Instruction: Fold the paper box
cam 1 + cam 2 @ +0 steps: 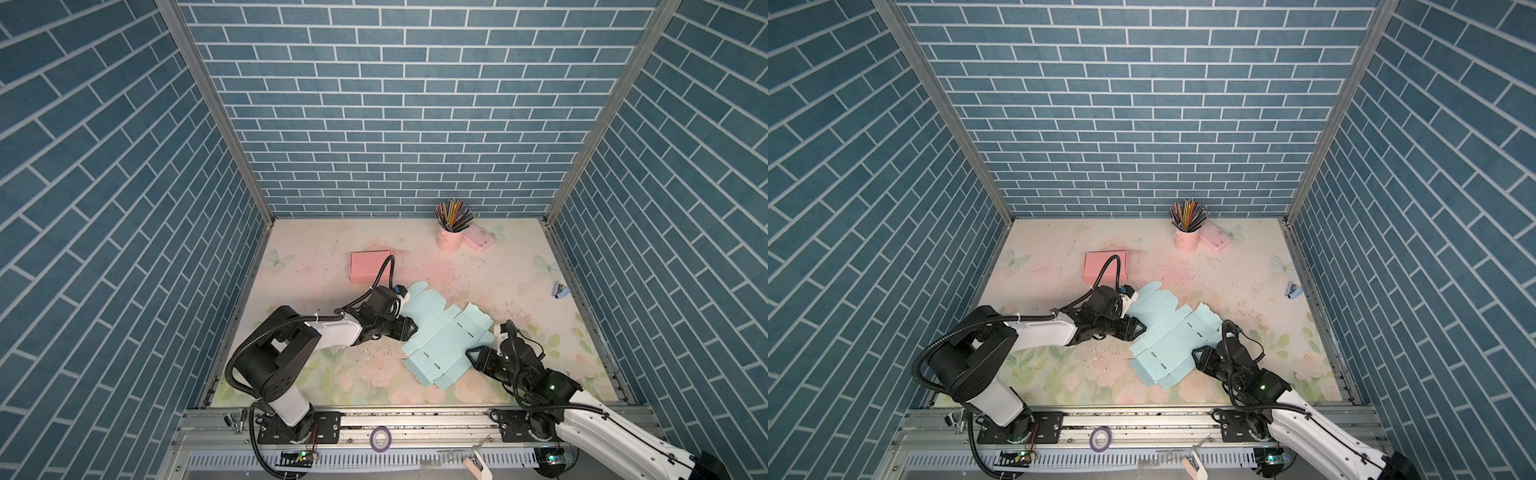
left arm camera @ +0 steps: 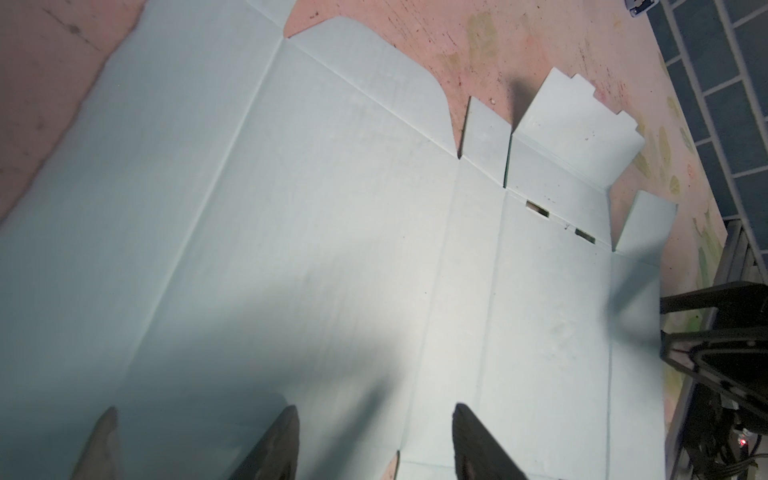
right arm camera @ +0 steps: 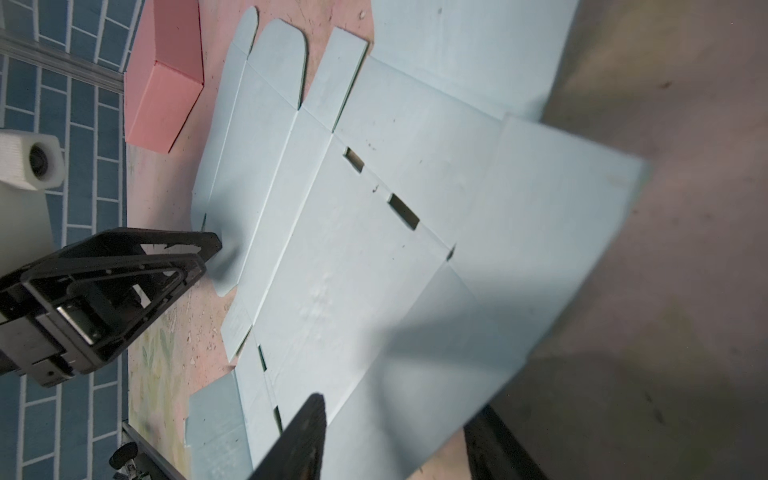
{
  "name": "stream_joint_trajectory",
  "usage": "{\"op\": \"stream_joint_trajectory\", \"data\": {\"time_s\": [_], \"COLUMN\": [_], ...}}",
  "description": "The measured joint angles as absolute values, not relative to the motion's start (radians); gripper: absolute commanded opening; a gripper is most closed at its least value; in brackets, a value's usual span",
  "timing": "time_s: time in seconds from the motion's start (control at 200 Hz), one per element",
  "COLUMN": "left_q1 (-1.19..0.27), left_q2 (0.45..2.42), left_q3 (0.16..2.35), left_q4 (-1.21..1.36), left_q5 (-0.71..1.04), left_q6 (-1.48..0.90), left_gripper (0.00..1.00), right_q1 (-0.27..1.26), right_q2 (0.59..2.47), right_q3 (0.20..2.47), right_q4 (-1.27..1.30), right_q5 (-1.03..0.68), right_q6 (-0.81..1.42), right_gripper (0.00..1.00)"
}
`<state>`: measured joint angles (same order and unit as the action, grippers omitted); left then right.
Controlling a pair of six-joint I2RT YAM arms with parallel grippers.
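The paper box is a light blue flat cut-out lying unfolded on the floral table, slots and flaps showing. My left gripper is at its left edge. In the left wrist view its jaws stand open over the sheet. My right gripper is at the sheet's right edge. In the right wrist view a raised side flap passes between its parted jaws, one finger above the flap and the other below it.
A folded pink box lies behind the left arm. A pink cup of pencils and a small pink case stand at the back. A blue stapler lies by the right wall. A tape roll sits on the front rail.
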<state>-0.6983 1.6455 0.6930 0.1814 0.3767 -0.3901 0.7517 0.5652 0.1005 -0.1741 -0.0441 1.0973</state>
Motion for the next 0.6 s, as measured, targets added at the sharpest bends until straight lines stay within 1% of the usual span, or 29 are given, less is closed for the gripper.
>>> {"op": "stream_joint_trajectory", "data": {"time_s": [0.13, 0.34, 0.6], "left_q1": [-0.698, -0.698, -0.712], "left_q2": [1.632, 1.626, 1.622], "left_q3": [0.685, 0.677, 0.673], "left_q4": [0.177, 0.175, 0.178], "left_q5": [0.375, 0.374, 0.374], "left_q6": [-0.39, -0.399, -0.415], "left_gripper": [0.6, 0.6, 0.59], "right_q1": [0.752, 0.752, 0.752], "right_q2": [0.588, 0.589, 0.598], "right_q3": [0.096, 0.096, 0.099], "right_q4": [-0.108, -0.048, -0.054], "right_q5": [-0.039, -0.023, 0.005], "right_q6": [1.111, 1.131, 1.119], "right_gripper": [0.46, 0.29, 0.2]}}
